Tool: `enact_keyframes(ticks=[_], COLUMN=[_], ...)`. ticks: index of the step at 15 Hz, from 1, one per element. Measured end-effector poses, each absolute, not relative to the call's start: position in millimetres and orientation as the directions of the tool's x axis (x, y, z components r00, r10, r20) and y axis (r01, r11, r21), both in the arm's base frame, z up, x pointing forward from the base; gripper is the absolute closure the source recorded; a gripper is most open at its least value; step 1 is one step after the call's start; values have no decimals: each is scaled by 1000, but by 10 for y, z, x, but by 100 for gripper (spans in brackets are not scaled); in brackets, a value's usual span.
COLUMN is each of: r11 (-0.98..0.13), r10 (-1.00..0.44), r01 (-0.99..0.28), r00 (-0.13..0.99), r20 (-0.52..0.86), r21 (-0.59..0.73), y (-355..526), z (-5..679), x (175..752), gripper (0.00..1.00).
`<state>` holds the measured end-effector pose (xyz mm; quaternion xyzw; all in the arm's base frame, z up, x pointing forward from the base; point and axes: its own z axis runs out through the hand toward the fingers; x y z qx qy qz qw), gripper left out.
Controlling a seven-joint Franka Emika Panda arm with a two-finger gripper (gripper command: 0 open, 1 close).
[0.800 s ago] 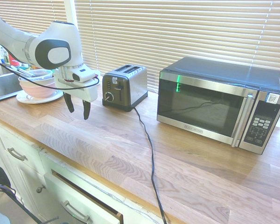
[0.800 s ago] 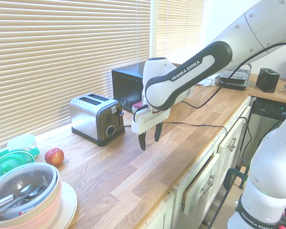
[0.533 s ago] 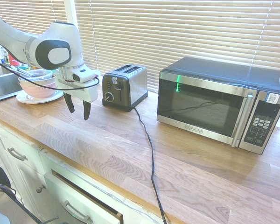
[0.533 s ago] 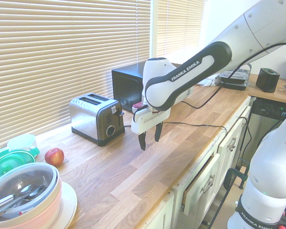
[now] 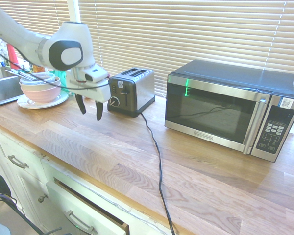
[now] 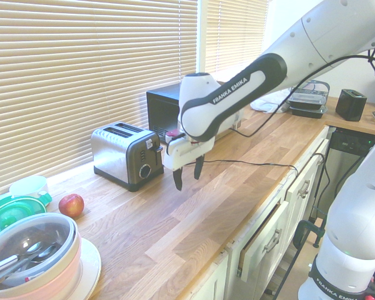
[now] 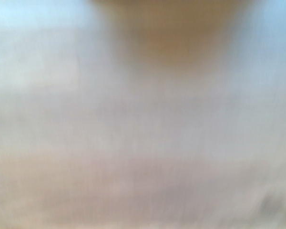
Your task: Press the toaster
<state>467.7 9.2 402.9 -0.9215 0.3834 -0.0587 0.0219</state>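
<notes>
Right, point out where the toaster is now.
The toaster stands on the wooden counter by the blinds, between the pink bowl and the microwave, with the open gripper hovering before its black front.

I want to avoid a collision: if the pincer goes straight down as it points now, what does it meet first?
Probably the bare wooden countertop in front of the small steel toaster; the open pincer hangs beside it, apparently not above.

Bare countertop [image 5: 108,142] lies open before the toaster [image 5: 131,91]; its cord [image 5: 154,142] crosses it; microwave [image 5: 230,107] flanks one side.
</notes>
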Motion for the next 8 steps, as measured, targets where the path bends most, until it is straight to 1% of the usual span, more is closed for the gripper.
enact_keyframes(ticks=[5, 8], r11=[-750, -765], r10=[-662, -644], r01=[-651, -632], r00=[735, 749], r20=[149, 158], r21=[-119, -125], y=[-95, -197], z=[4622, 4718], x=[5180, 5583], gripper=[0, 0])
